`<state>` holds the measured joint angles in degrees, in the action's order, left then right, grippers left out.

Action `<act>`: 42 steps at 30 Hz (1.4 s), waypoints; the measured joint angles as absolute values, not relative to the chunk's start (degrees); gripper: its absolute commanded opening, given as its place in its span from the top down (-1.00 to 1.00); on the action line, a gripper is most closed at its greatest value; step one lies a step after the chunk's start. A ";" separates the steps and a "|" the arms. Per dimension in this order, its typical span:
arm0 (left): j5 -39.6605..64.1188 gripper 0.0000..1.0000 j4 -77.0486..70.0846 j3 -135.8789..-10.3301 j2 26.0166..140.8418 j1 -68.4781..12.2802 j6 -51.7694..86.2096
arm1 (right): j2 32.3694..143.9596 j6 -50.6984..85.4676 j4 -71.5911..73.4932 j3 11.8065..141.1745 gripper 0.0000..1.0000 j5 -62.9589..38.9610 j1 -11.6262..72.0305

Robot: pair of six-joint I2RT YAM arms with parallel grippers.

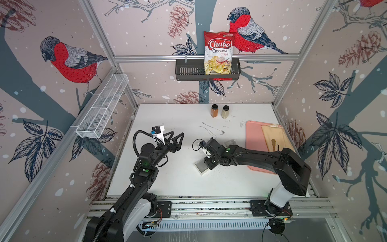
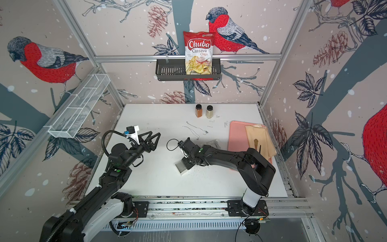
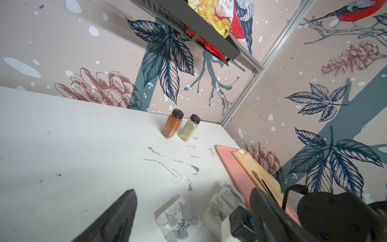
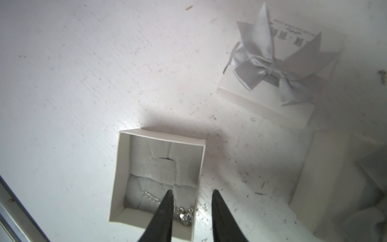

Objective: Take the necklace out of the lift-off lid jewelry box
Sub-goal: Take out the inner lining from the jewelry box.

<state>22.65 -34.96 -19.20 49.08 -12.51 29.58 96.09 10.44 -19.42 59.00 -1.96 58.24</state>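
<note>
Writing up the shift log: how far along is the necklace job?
Done: the lid lies off, beside the open box. In hand: the right gripper is open above the box, one finger inside near the necklace. Left: grip the necklace, which lies on the cushion, and lift it out. The left gripper hangs open, away from it.

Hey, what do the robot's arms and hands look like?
Both arms are black with white base segments and small green lights. The left arm carries a ribbed black hose, the right arm a thin looped cable. The left hand and right hand have black, pointed fingers.
</note>
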 measured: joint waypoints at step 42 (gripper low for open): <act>24.97 -0.45 -29.85 -9.58 54.94 -19.66 29.10 | 100.84 11.90 -13.21 60.71 0.84 -3.77 56.42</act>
<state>24.97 -29.85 -9.58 54.94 -19.66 29.10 100.84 11.90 -13.21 60.71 -3.77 56.42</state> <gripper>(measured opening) 0.733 0.090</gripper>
